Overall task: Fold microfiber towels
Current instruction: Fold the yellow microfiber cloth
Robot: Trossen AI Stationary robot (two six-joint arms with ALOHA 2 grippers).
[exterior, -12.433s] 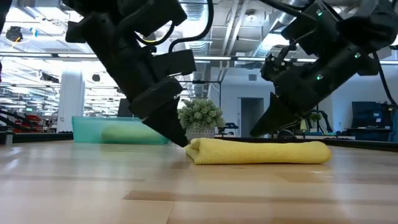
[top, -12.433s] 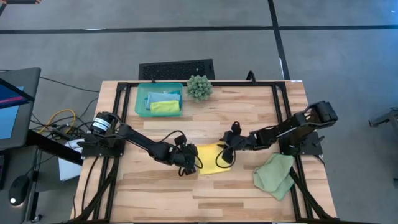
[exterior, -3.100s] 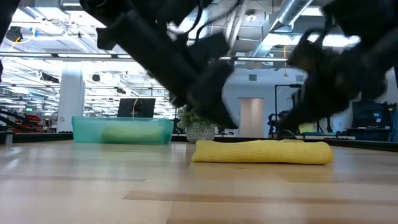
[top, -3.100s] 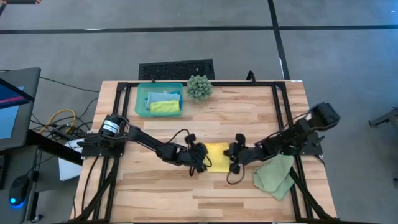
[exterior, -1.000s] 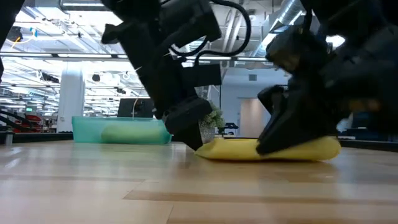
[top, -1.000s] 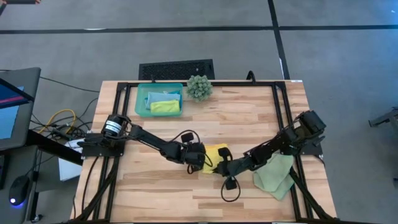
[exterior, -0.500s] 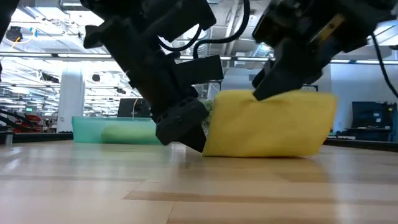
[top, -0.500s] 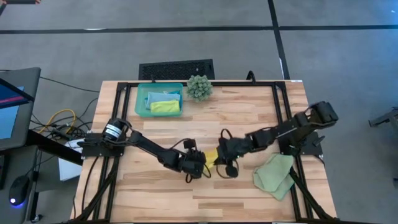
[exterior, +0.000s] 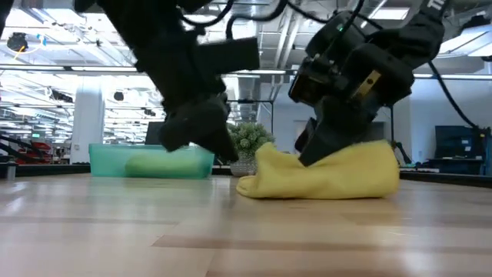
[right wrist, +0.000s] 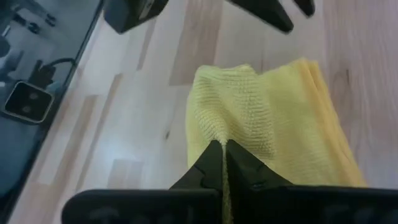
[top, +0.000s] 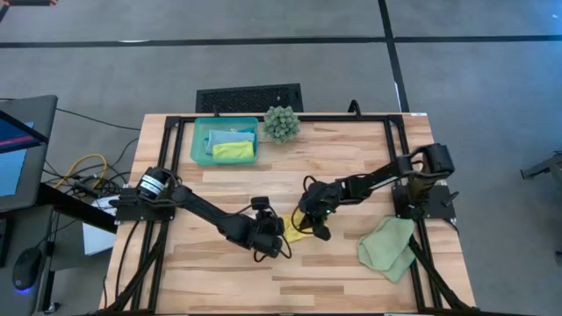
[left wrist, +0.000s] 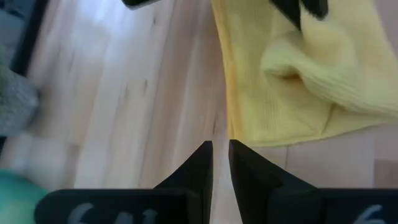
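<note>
The yellow towel (top: 295,231) lies bunched at the table's middle, its underside on the wood. My right gripper (top: 307,219) is shut on it from the far right. My left gripper (left wrist: 219,146) stands just off the towel's corner (left wrist: 239,134), a little above the table in the low view (exterior: 228,158). Its fingers are all but shut, and bare wood shows in the narrow slit. A pale sage towel (top: 389,246) lies crumpled at the near right. A light blue and a lime green towel (top: 232,149) lie in the teal tray (top: 200,140). My right gripper pinches a raised ridge of the yellow towel (right wrist: 219,132) between its two fingers, a fold rather than a single edge. The fingers slant down onto it from the table's far right. The cloth rises to the fingers, slack, and its lower part (exterior: 330,191) rests on the table.
The teal tray stands at the far left and a spiky green plant (top: 281,123) sits beside it. A black keyboard (top: 249,96) lies beyond the far edge. Black frame rails (top: 392,149) run along the table's sides. Bare wood lies along the near edge.
My right gripper has swung from the towel's near side toward the far edge, rolling its wrist. It drew the yellow cloth up into a tall sheet, which has since sunk into a low lump. My left gripper has risen off the towel's left end and drifted toward the near edge.
</note>
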